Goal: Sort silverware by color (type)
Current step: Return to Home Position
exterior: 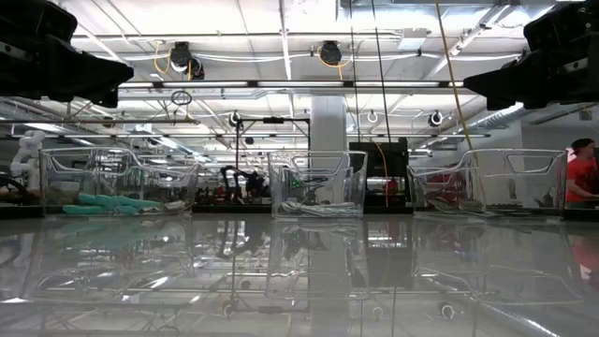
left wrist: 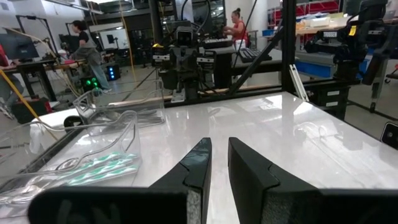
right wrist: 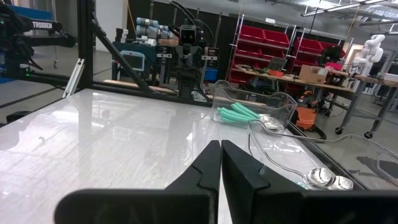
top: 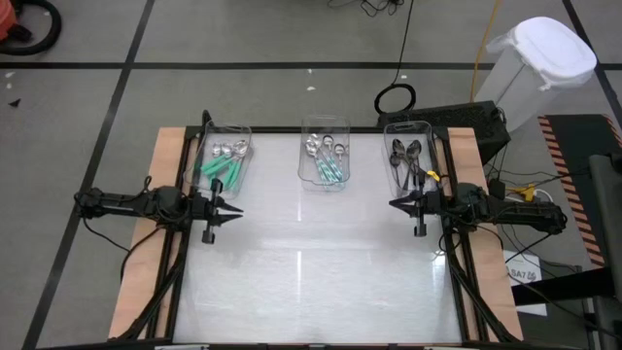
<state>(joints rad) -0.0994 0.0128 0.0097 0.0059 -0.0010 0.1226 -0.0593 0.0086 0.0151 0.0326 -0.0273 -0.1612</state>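
Workshop space stretches beyond the table – ceiling lights, racks of red crates (right wrist: 267, 46), and a person in a red top (left wrist: 238, 25) at a bench far off. On the floor past the far right corner stands a white lidded trash can (top: 539, 68).

Glossy and white, the tabletop (top: 311, 282) has the left arm (top: 126, 203) reaching in level from its left edge and the right arm (top: 505, 209) from its right edge. Their tips face each other and are well apart.

Three clear bins stand in a row along the far edge: the left bin (top: 225, 129), the middle bin (top: 325, 121) and the right bin (top: 408, 124).

The left gripper (top: 238, 207) hangs raised off the surface, just beside the near end of the left bin. Its jaws stand a narrow crack apart, grasping nothing. The right gripper (top: 393, 203) hangs near the near end of the right bin – its jaws are pressed together and empty.

All the spoons in view lie inside the bins. The green-handled spoons (top: 216, 173) lie in the left bin, just behind the left jaws, with their silver bowls toward the far end. The spoons (top: 328, 160) with teal-and-white patterned handles lie in the middle bin, farther back than both grippers and between them. The dark spoons (top: 406, 160) lie in the right bin, just behind the right jaws.
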